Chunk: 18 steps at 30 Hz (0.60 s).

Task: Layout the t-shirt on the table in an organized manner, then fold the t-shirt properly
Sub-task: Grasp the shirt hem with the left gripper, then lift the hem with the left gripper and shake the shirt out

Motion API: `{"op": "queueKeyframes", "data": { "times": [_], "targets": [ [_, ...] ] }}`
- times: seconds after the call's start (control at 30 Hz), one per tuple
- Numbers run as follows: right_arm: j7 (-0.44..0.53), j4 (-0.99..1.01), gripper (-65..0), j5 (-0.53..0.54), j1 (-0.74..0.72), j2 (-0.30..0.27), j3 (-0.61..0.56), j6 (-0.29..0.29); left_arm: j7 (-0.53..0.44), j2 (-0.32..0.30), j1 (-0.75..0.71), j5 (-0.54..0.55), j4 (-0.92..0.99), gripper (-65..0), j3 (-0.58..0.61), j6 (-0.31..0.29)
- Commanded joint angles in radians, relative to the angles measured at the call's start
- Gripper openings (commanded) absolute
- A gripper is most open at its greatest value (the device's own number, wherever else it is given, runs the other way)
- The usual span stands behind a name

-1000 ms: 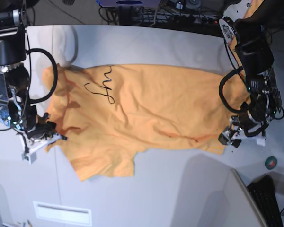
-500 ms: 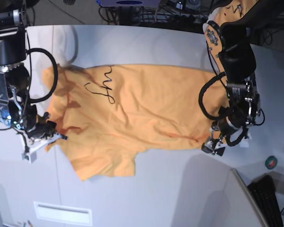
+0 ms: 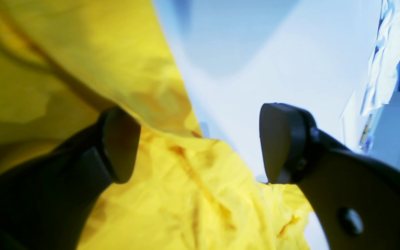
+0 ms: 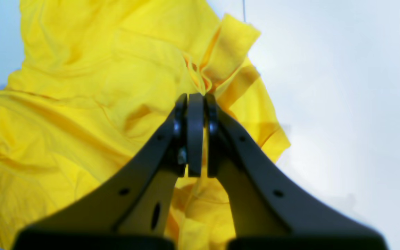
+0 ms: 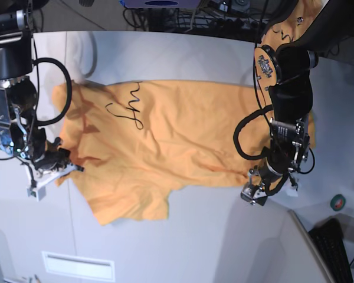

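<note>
With your right gripper (image 4: 196,100) clamped on the t-shirt (image 5: 183,138) and left gripper (image 3: 200,146) jaws wide over its hem, pulling unevenly could bunch it across the desk (image 5: 183,236).

t-shirt (image 5: 165,147): spread on the surface (image 5: 194,242)
left gripper (image 5: 271,186): over the shirt's base-view right edge
right gripper (image 5: 53,171): at its base-view left edge

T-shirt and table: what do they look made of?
T-shirt: soft thin knit, likely cotton, matte; it wrinkles and bunches into loose folds where the right pincer pinches it. Table: hard, smooth white top, maybe laminate; flat, with soft shadows and no glare.
</note>
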<state>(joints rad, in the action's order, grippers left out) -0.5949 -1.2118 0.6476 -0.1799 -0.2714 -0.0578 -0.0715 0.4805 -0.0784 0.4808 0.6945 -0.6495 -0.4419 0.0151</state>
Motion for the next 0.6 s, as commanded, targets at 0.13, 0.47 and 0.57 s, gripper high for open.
{"op": "queueKeyframes", "data": {
  "times": [0.13,0.47,0.57],
  "targets": [
    [0.020,-0.021,-65.0,0.002,-0.023,-0.013,0.008,0.002,-0.059,-0.034,0.085,0.011,0.147,-40.2,0.004,-0.010],
    [0.023,-0.013,-65.0,0.001,-0.030,-0.018,0.008,0.002,-0.016,-0.044,0.095,0.011,0.086,-65.0,0.065,-0.010],
    [0.023,-0.013,-65.0,-0.001,-0.071,-0.039,0.009,0.002,0.014,-0.064,0.114,0.011,0.017,-65.0,0.211,-0.010]
  ]
}}
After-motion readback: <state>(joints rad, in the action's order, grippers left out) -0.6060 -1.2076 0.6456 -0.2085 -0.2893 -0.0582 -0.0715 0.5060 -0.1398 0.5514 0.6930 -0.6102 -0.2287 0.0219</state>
